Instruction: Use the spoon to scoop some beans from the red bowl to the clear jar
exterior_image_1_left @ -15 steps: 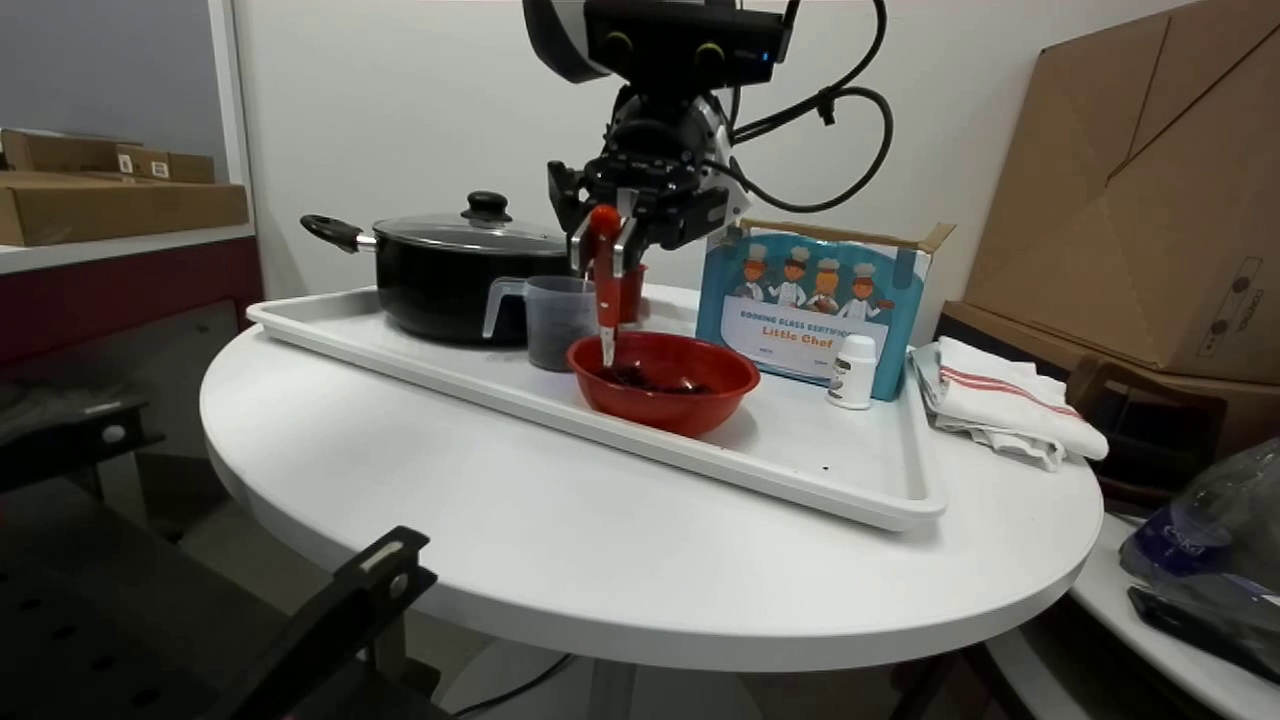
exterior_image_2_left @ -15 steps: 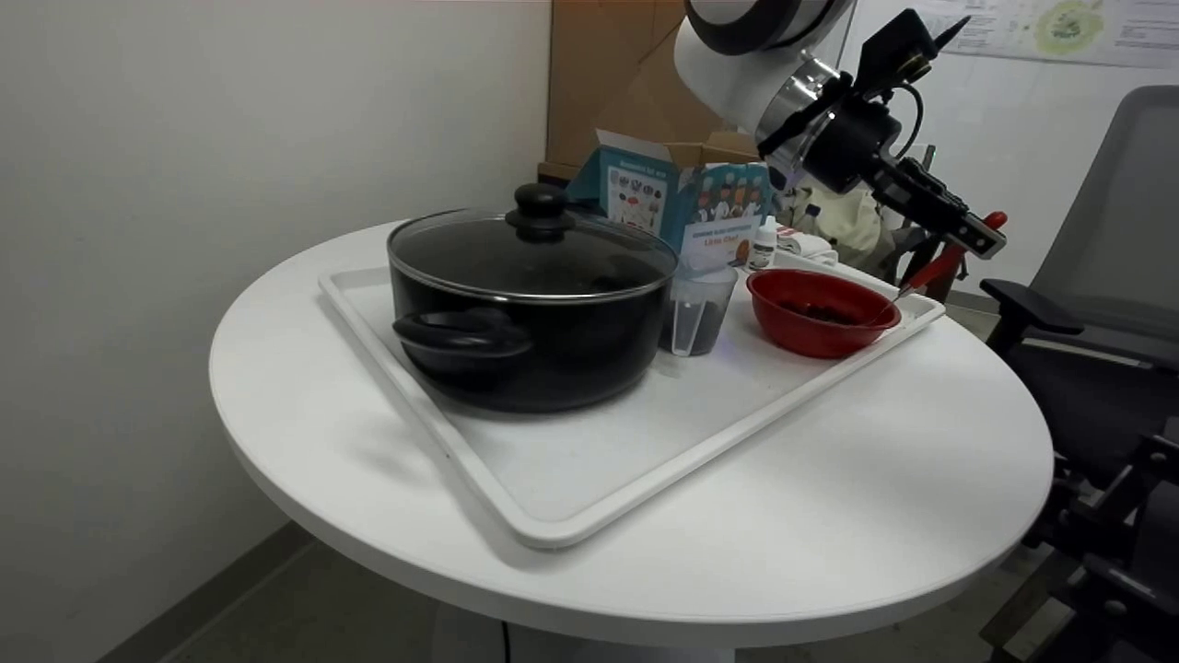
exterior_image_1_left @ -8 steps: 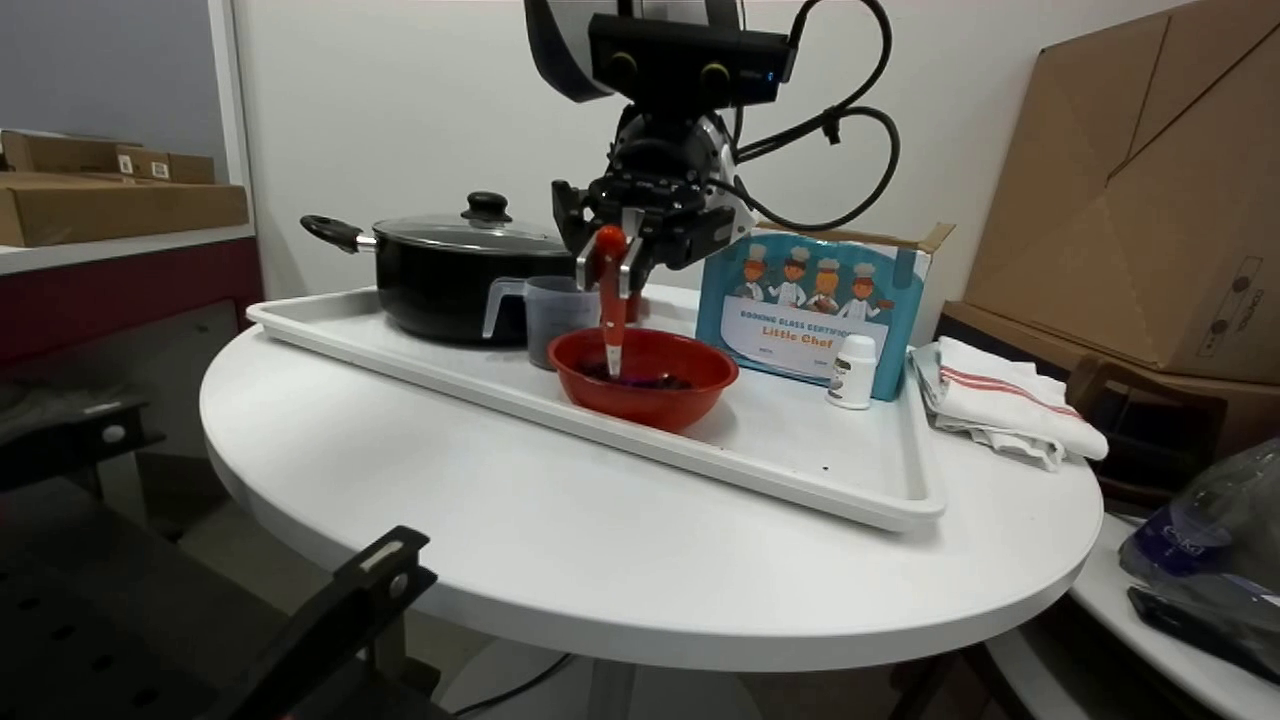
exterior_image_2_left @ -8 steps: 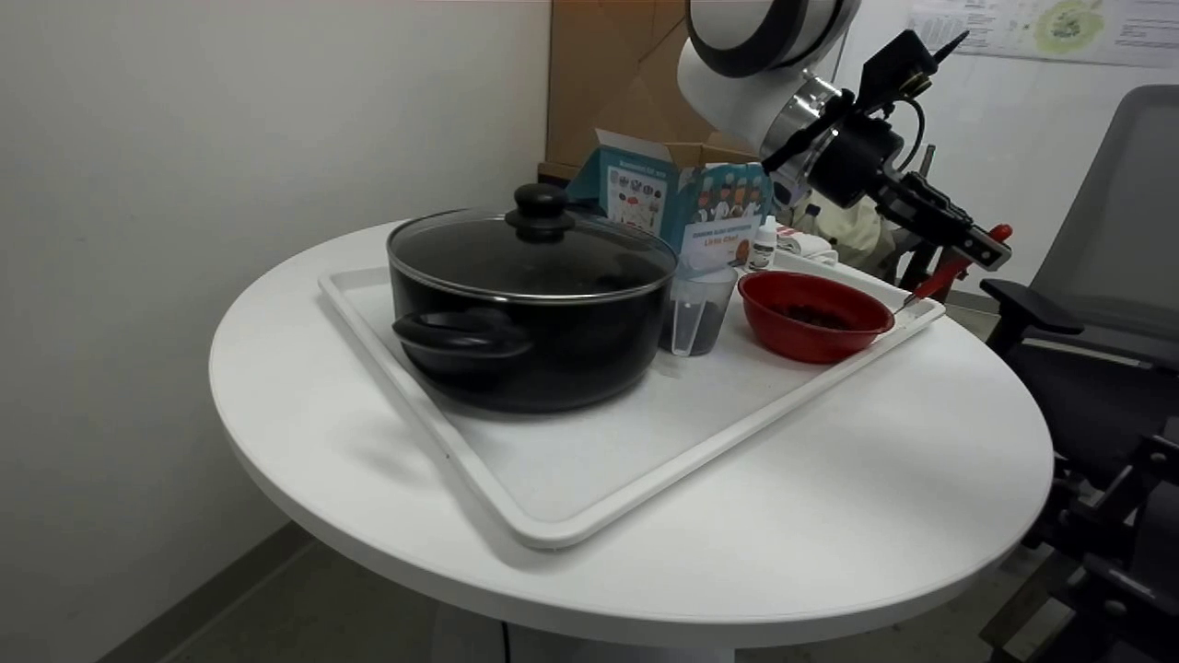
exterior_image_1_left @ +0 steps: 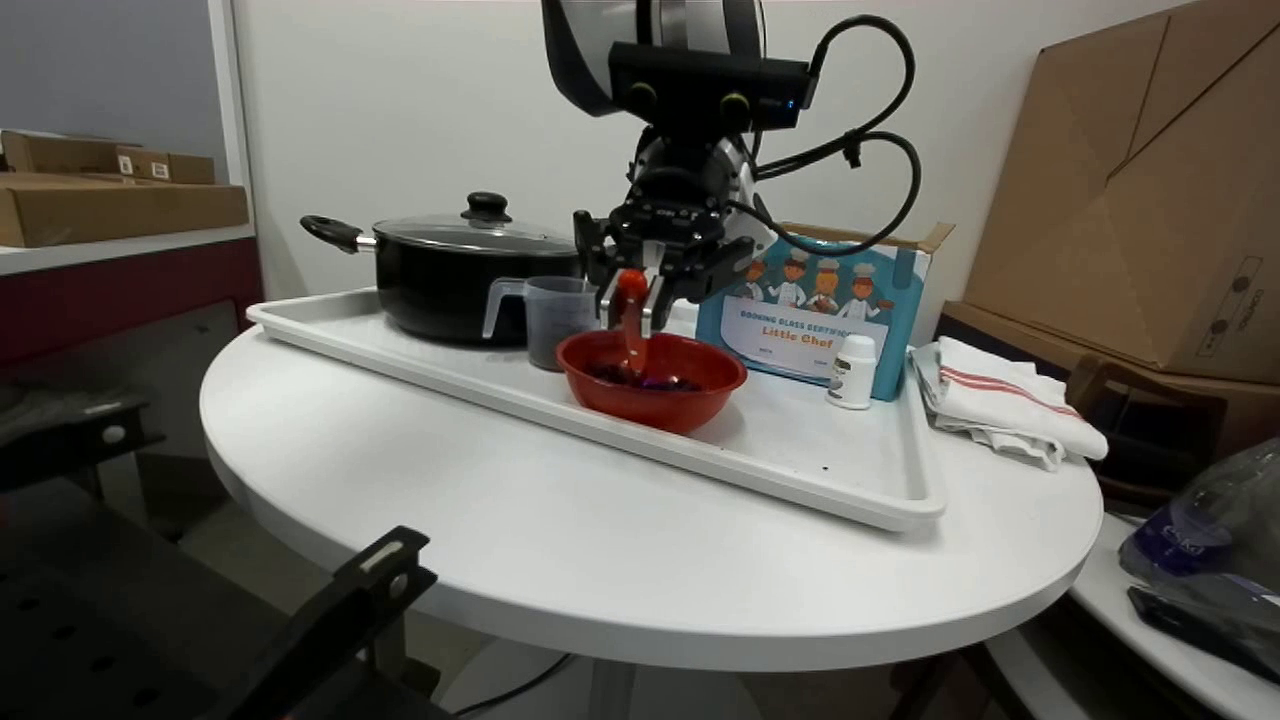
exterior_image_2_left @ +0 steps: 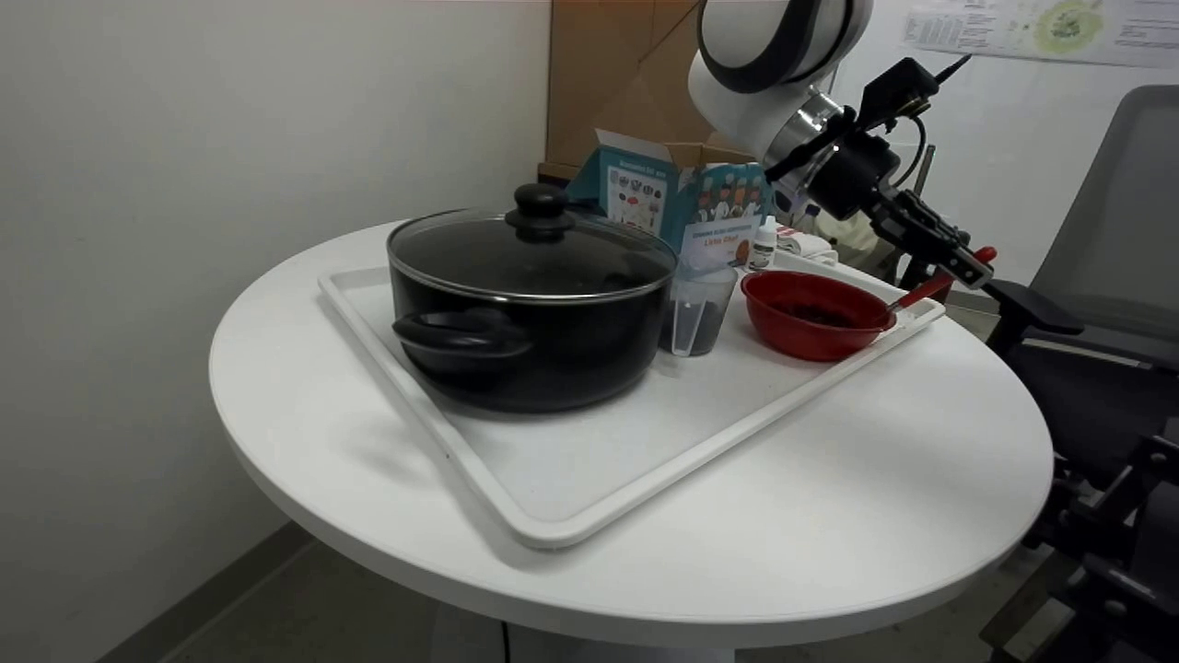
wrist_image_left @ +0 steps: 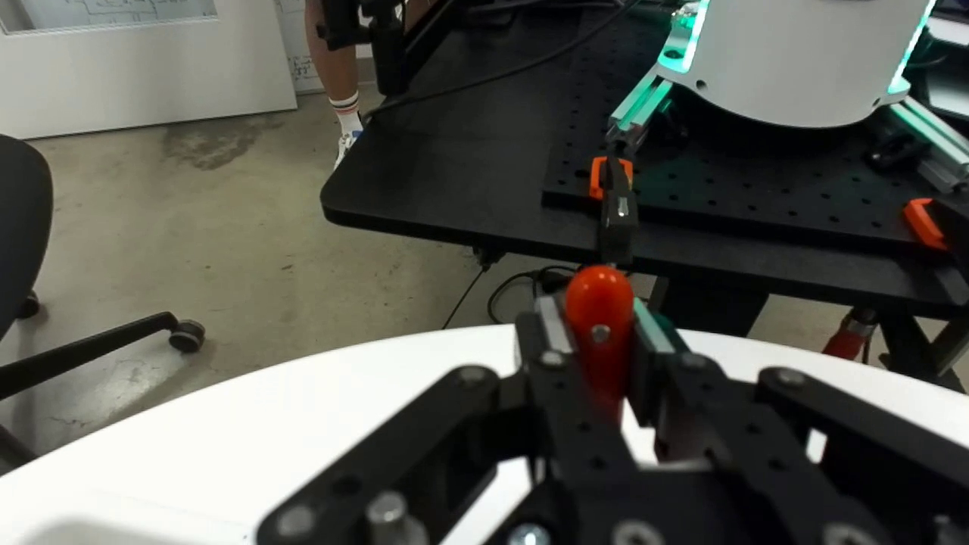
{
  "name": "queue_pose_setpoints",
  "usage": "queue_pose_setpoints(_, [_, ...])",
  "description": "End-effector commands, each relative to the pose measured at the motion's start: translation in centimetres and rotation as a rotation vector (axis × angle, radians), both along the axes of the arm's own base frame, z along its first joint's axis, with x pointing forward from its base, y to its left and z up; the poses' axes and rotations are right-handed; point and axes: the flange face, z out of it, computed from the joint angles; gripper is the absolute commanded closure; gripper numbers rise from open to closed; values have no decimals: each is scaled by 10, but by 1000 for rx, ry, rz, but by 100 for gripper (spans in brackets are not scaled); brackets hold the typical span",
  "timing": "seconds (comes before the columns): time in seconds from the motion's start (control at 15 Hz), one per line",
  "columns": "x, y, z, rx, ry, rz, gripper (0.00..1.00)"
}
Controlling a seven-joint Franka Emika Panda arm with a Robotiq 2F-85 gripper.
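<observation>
My gripper point(exterior_image_1_left: 630, 308) is shut on the red-orange handle of the spoon point(exterior_image_1_left: 635, 340), also seen in the wrist view point(wrist_image_left: 602, 303). The spoon slants down over the near rim of the red bowl point(exterior_image_1_left: 650, 408); its tip is hidden in the bowl. The gripper point(exterior_image_2_left: 978, 267) is above and outside the bowl's rim. The dark beans point(exterior_image_2_left: 811, 315) lie in the bottom of the bowl. The clear jar point(exterior_image_1_left: 560, 310), with a side handle, stands beside the bowl, towards the pot. It looks dark in its lower part point(exterior_image_2_left: 705, 318). Bowl and jar are out of the wrist view.
A black lidded pot point(exterior_image_1_left: 450, 290) stands beside the jar on the white tray point(exterior_image_1_left: 800, 478). A blue box point(exterior_image_1_left: 800, 320) and a small white bottle point(exterior_image_1_left: 853, 372) stand behind the bowl. A folded cloth point(exterior_image_1_left: 1010, 395) lies on the table by the tray.
My gripper has moved down with the spoon, and the handle lies flatter. The bowl has slid a little towards the jar, then slightly back.
</observation>
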Motion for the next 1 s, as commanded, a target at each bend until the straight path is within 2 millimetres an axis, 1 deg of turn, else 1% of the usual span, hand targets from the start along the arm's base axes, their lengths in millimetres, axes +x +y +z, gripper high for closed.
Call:
queue_pose_setpoints(0.0, [4,-2,-6,1,-51,1,91])
queue_pose_setpoints(0.47, [12,-2,-16,32,-177,10,91])
queue_pose_setpoints(0.73, [7,-4,-25,54,-229,17,91])
queue_pose_setpoints(0.93, [2,-3,-25,62,-257,28,91])
